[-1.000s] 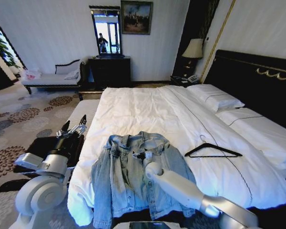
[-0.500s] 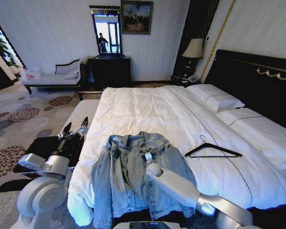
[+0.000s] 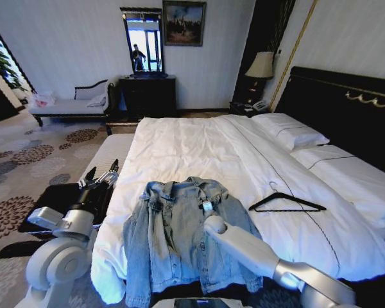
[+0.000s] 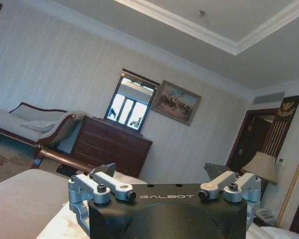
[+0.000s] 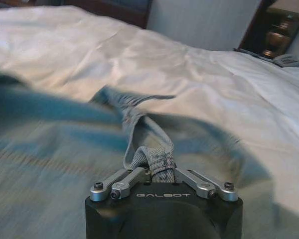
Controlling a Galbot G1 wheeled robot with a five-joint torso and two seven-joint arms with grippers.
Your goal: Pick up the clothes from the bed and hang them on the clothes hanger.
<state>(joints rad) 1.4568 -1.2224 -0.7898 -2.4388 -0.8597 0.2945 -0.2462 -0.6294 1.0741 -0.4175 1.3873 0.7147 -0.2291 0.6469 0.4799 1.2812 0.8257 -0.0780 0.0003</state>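
Note:
The light blue denim clothes (image 3: 170, 240) lie spread on the near edge of the white bed (image 3: 199, 151), collar away from me. My right gripper (image 3: 207, 206) rests on the jacket's right front. The right wrist view has this gripper (image 5: 157, 172) shut on a raised fold of the denim clothes (image 5: 149, 149). The black clothes hanger (image 3: 286, 202) lies flat on the sheet to the right of the jacket, apart from it. My left gripper (image 3: 100, 178) hovers beside the bed's left edge, open and holding nothing; in its wrist view the left gripper (image 4: 162, 172) faces the far wall.
White pillows (image 3: 289, 131) and a tall black headboard (image 3: 346, 106) lie at the right. A pale bench (image 3: 109, 151) runs along the bed's left side. A dark dresser (image 3: 147, 95), chaise (image 3: 67, 106) and lamp (image 3: 260, 65) stand by the far wall. Patterned carpet (image 3: 25, 167) spreads to the left.
My right gripper has shifted rightward across the jacket's front, turned and shut on a fold of denim. The left arm has barely moved.

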